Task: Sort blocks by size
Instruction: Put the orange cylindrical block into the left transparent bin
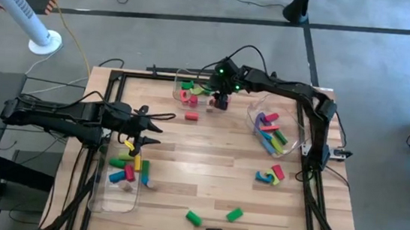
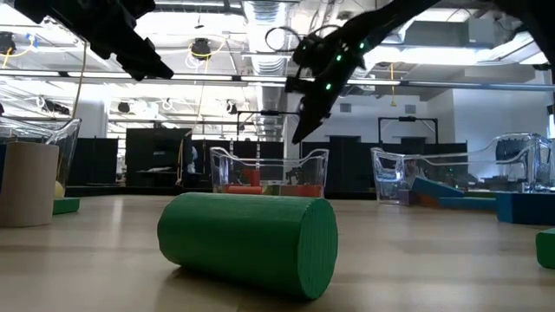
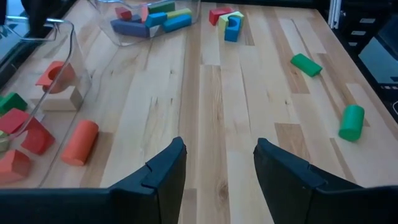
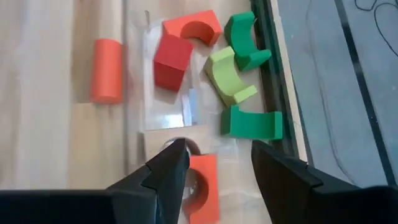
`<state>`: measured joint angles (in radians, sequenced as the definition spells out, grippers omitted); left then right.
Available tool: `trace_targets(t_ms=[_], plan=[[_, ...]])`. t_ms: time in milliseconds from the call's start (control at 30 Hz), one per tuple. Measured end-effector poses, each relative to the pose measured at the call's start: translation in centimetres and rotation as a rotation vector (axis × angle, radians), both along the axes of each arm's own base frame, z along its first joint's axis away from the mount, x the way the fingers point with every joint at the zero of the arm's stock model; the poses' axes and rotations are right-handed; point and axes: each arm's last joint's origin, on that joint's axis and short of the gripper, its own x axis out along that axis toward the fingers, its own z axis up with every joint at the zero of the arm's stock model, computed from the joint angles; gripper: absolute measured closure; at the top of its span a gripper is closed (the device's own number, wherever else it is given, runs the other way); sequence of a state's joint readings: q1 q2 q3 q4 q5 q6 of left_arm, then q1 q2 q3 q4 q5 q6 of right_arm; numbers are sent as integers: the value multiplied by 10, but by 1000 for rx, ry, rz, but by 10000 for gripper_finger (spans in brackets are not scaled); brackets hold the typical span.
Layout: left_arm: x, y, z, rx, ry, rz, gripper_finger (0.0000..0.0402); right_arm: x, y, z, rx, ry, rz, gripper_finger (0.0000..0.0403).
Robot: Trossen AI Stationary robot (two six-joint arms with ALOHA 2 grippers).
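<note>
Blocks lie in three clear bins and loose on the table. The far bin holds red, green and yellow-green arches and a red cube. My right gripper hovers open and empty above this bin, over an orange arch; it also shows in the high view. A red cylinder lies on its side on the table just outside the bin. My left gripper is open and empty above the table, beside the left bin of mixed blocks.
The right bin holds blue, pink and green bars. A small cluster of blocks lies near the right edge. A green cylinder and a green block lie near the front edge. Bare wood shows mid-table.
</note>
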<state>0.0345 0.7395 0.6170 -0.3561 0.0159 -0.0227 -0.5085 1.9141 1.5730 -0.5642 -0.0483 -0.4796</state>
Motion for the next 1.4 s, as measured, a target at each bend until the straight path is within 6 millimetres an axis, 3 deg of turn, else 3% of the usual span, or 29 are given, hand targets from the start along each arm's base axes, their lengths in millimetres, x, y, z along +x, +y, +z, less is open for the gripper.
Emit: trace_targets(t_ms=[133,467,667,933,1400], plan=[[0,0,0,0,-2,0,221,-15,16,26,13,19,18,191],[0,0,0,0,-3,0,221,-55,78,101,-2,-75,144,191],[0,0,0,0,-3,0,221,-72,106,128,-2,-158,178,191],[0,0,0,5,-4,-2,221,-81,129,128,89,-92,175,191],[1,0,2,33,-19,-16,221,-76,165,116,149,25,261,191]])
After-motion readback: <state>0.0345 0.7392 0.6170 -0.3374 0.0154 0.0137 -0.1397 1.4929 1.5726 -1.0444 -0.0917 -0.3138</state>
